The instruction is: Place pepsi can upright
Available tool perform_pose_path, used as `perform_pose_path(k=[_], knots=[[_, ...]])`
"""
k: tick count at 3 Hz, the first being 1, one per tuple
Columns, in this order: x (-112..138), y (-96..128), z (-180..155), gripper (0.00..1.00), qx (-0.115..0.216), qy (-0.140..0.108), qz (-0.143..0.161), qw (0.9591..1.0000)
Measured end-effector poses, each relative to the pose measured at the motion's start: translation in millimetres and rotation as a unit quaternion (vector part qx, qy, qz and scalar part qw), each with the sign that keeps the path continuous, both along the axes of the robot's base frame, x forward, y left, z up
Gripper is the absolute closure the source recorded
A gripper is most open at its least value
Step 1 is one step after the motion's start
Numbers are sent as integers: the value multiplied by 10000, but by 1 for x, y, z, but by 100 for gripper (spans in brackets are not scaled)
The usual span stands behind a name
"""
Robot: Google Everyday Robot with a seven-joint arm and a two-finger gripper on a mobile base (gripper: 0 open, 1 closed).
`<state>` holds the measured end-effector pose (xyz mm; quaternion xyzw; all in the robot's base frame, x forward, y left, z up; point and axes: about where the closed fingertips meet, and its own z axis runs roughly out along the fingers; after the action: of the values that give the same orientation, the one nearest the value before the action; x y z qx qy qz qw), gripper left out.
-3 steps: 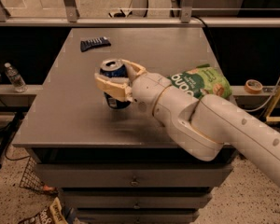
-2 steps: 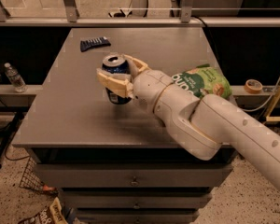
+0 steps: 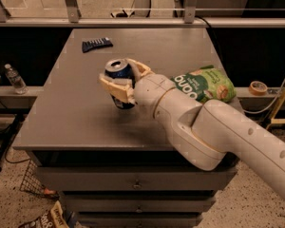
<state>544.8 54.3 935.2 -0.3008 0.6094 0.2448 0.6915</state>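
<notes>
At far left, on a ledge: water bottle (image 3: 14, 78). Table (image 3: 61, 122), rear: dark packet (image 3: 97, 44). Table centre: pepsi can (image 3: 118, 68), upright, clasped between the narrowed fingers of the gripper (image 3: 119, 75); contact with the surface indeterminate. Right: green snack bag (image 3: 206, 83).

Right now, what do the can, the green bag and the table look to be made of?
Can: metal, likely aluminium, with a shiny silvery top and a blue printed wall. The gripper is shut around it at mid-table. Green bag: thin glossy plastic or foil film, creased, with highlights. Table: smooth matte grey top, perhaps painted metal or laminate; cannot tell which.
</notes>
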Motion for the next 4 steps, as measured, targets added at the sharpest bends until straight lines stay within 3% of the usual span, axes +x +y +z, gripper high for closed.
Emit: perform_pose_path(k=[1,3,4], knots=[[-4,-3,-8,100,17,31,-115,9999],[-14,-5,-23,100,394,96,-147,9991],[-14,-4,-23,82,416,98,-136,9990]])
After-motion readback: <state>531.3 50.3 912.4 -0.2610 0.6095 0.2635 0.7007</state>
